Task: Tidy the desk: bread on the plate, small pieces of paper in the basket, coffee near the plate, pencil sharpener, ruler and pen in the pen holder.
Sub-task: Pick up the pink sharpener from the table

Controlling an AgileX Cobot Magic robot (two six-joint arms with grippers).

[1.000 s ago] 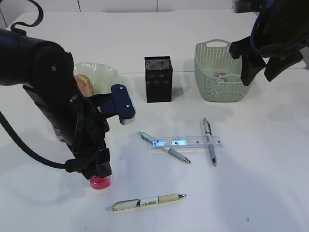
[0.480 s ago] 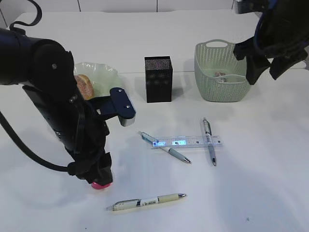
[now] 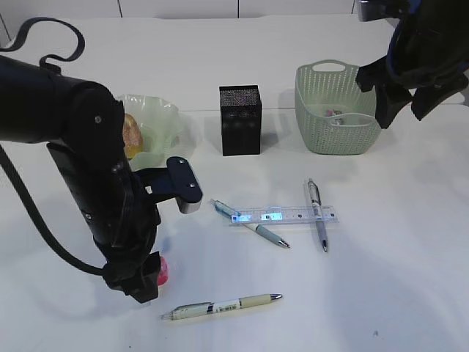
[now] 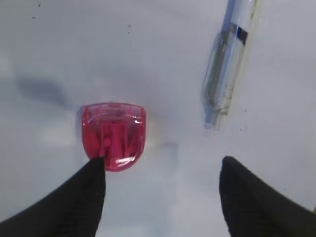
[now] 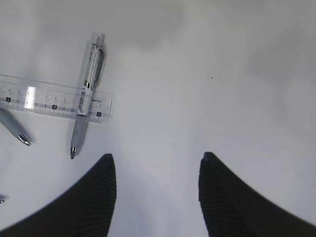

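The bread (image 3: 131,136) already sits on the plate (image 3: 160,117), left of the pen holder (image 3: 239,119), and paper (image 3: 335,113) seems to lie inside the basket (image 3: 333,110) on the holder's right, though it is too small to be sure. The coffee is not in view. Still loose on the desk (image 3: 396,242), in front of the pen holder: the ruler (image 3: 284,215), three pens (image 3: 317,213), and the pink pencil sharpener (image 4: 113,135). The left gripper (image 4: 163,192) hovers with jaws spread wide, one finger at the sharpener's edge, gripping nothing. The right gripper (image 5: 157,192) hangs open and empty, near the basket
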